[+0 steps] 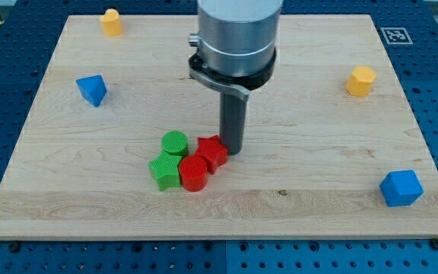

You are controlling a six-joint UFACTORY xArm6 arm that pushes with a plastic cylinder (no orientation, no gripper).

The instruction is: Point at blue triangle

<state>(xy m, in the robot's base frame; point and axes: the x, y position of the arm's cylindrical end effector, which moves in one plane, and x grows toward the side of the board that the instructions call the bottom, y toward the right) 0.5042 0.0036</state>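
My tip (233,150) rests on the worktop (303,152), touching the red star block (212,153) in the central cluster. I have no fingers, only this rod. The blue triangle (92,89) sits well apart toward the view's left.

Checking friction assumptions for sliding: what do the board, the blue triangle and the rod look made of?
Board: light wood, visible grain, smooth matte finish.
Blue triangle: probably plastic, uniform saturated colour, matte; it lies apart toward the view's left.
Rod: dark, likely metal or plastic, slight sheen; can't tell which. My tip sits right beside the red star.
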